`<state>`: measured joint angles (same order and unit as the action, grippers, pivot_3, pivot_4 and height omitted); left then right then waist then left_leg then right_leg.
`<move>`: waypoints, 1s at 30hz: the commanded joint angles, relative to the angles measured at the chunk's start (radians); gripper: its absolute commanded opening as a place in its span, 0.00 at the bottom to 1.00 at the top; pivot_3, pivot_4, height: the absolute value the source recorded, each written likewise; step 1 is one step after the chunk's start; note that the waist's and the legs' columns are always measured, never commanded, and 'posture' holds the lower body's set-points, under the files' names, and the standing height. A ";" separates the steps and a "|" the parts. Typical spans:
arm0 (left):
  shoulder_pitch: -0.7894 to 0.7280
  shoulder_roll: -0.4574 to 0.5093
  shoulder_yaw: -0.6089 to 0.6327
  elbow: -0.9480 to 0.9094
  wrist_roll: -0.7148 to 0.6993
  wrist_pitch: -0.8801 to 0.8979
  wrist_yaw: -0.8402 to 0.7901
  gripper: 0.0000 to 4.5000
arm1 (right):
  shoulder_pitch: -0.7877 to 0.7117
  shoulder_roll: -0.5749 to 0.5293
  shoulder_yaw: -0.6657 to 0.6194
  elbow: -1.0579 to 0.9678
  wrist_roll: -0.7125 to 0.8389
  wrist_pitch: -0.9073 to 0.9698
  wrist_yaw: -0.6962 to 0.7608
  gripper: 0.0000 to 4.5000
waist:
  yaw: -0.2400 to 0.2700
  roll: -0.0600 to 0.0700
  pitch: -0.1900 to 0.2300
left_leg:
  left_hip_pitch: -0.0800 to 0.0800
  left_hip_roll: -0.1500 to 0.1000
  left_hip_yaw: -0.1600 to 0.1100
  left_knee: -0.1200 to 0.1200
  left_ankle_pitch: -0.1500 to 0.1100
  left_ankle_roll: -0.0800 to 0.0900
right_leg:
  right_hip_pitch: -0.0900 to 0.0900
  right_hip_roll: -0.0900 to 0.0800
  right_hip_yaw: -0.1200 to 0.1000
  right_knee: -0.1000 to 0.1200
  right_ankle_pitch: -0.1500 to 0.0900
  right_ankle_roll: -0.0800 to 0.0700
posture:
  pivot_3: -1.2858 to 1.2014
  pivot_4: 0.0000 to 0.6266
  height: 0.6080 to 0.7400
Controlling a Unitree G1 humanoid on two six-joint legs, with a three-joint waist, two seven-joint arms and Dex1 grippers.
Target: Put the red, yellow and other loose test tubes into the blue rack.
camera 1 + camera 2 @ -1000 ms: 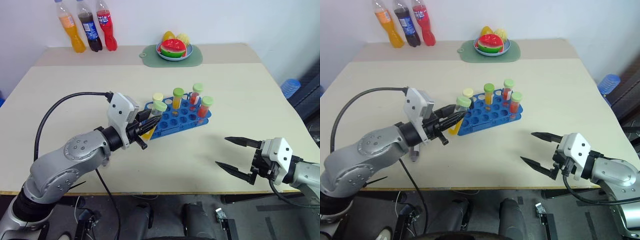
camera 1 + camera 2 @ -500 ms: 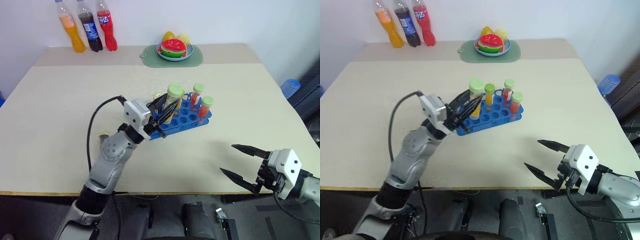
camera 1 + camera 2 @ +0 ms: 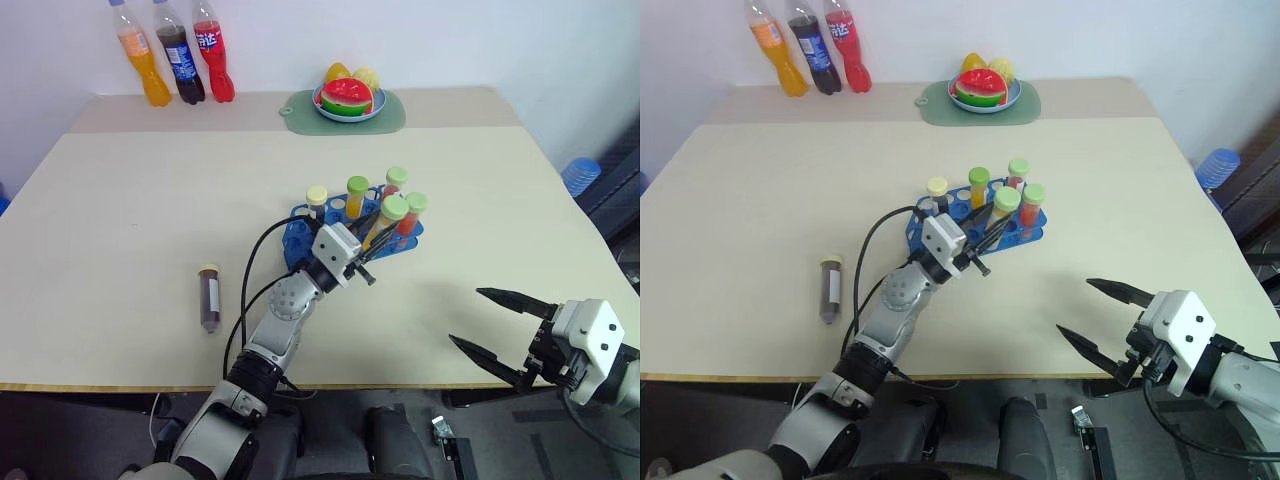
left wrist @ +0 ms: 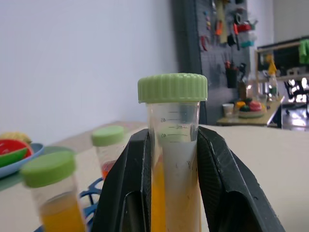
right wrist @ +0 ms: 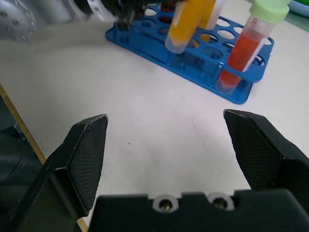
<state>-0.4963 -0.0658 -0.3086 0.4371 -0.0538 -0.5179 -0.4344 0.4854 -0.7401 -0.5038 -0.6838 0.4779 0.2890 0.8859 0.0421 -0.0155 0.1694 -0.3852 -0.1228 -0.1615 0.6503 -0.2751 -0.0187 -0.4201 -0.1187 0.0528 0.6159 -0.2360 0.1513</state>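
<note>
- left gripper (image 3: 372, 240), clamped on the yellow tube (image 3: 385, 222), has swung right over the blue rack (image 3: 342, 238), so it's lining up a slot
- right gripper (image 3: 497, 328) is idling wide open, empty, lower right

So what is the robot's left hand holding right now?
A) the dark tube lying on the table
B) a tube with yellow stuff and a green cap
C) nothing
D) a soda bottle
B: the left gripper is shut on the yellow tube with the green cap, over the blue rack; the dark tube lies apart on the table.
</note>
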 commanded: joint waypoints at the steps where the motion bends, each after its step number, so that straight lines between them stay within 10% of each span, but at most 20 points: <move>1: -0.055 -0.031 0.027 0.070 0.037 -0.069 0.049 0.17 | 0.009 -0.002 -0.041 -0.043 0.021 0.008 -0.006 0.94 | 0.001 0.000 0.000 | 0.000 0.000 0.000 0.000 0.000 0.000 | 0.000 0.000 0.000 0.000 0.000 0.000 | 0.52 0.24 1.00; 23: -0.125 -0.080 0.106 0.372 0.013 -0.196 0.002 0.17 | 0.042 0.036 -0.054 -0.068 0.020 0.021 -0.061 0.94 | 0.001 0.000 0.000 | 0.000 0.000 -0.002 0.001 0.000 0.000 | 0.001 0.000 0.000 0.000 0.001 0.002 | 0.52 0.24 1.00; 24: -0.118 -0.085 0.117 0.359 -0.018 -0.188 -0.023 0.39 | 0.042 0.037 -0.051 -0.069 0.019 0.019 -0.063 0.94 | 0.000 0.000 0.000 | 0.000 0.000 -0.002 0.001 0.000 0.000 | 0.001 0.000 0.000 0.000 0.001 0.002 | 0.52 0.24 1.00; 30: -0.081 -0.082 0.143 0.205 -0.085 -0.203 -0.075 0.94 | 0.022 0.047 -0.013 -0.056 0.000 0.007 -0.079 0.94 | -0.002 0.000 0.000 | 0.000 0.000 -0.003 0.001 0.000 0.000 | 0.001 0.000 0.000 0.000 0.001 0.002 | 0.52 0.24 1.00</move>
<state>-0.5717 -0.1435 -0.1792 0.7239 -0.1078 -0.7045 -0.5041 0.5167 -0.6992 -0.5167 -0.7155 0.4805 0.3173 0.8133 0.0398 -0.0154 0.1693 -0.3849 -0.1231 -0.1641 0.6510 -0.2752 -0.0184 -0.4197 -0.1187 0.0526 0.6164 -0.2352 0.1528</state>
